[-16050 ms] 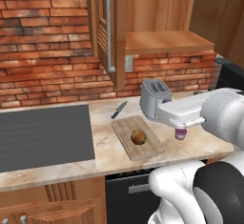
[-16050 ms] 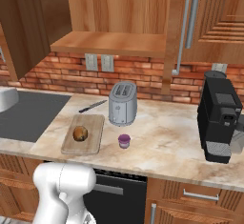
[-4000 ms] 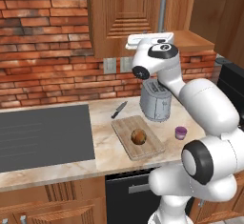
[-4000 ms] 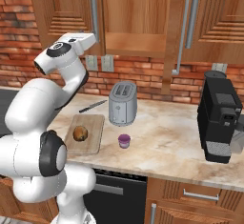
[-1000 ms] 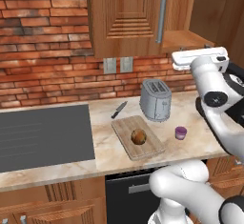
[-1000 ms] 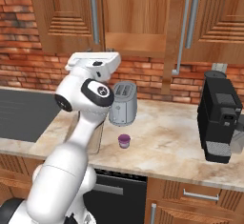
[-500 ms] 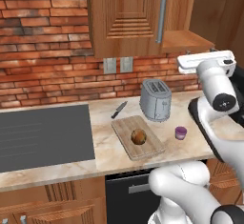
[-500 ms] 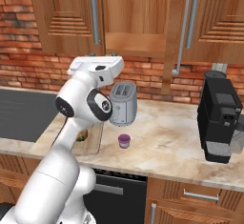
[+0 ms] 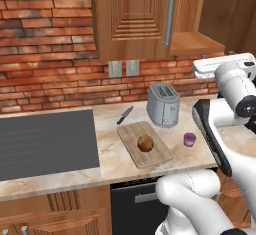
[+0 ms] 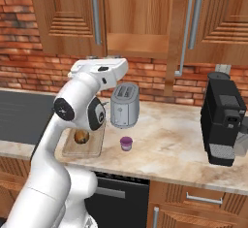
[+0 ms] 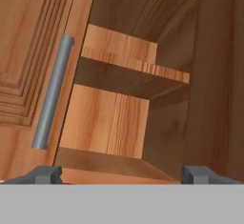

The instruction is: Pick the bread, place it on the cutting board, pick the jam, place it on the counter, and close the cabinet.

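Already the bread (image 9: 145,143) sits on the cutting board (image 9: 131,133) and the jam (image 9: 189,139) stands on the worktop (image 9: 114,159). Only the cabinet (image 10: 180,23) remains, one door ajar. The claw (image 11: 123,173) gapes wide, empty, facing the shelves.

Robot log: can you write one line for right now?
bread on cutting board | jam on counter | cabinet half open | end effector open

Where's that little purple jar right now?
The jam sits on the counter, just right of the cutting board and in front of the toaster.
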### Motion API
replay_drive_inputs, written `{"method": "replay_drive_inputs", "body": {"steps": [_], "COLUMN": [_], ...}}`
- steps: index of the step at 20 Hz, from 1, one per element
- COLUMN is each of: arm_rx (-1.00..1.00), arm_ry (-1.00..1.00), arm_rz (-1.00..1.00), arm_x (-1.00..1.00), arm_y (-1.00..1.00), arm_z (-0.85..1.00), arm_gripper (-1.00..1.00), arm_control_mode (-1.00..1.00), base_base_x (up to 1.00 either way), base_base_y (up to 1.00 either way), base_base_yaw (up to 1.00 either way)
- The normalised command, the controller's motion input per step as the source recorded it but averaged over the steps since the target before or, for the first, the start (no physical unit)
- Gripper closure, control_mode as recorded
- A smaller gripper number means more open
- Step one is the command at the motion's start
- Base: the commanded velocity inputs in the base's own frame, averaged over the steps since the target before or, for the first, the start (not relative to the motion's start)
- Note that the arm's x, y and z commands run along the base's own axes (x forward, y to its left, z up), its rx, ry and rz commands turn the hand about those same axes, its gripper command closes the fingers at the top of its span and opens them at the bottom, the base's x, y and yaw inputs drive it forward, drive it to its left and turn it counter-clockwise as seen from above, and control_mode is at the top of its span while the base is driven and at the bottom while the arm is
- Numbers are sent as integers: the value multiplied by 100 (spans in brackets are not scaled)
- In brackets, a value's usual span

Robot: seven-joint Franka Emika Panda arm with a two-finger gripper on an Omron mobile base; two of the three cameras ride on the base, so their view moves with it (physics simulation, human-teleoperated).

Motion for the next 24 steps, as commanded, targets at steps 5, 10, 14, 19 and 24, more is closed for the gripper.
{"method": "replay_drive_inputs", "body": {"steps": [5, 10, 14, 19, 24], "arm_rx": [0, 0, 0, 0, 0], "arm_ry": [15, 16, 11, 2, 0], "arm_rz": [0, 0, 0, 0, 0], "arm_x": [-33, -32, -34, -20, -7], "arm_y": [-11, -6, -7, -12, -12], "arm_z": [38, 33, 16, 0, -1], "arm_gripper": [-100, -100, -100, -100, -100], "arm_control_mode": [-100, -100, -100, -100, -100], "base_base_x": [0, 0, 0, 0, 0], "base_base_y": [0, 0, 0, 0, 0], "base_base_yaw": [0, 0, 0, 0, 0]}}
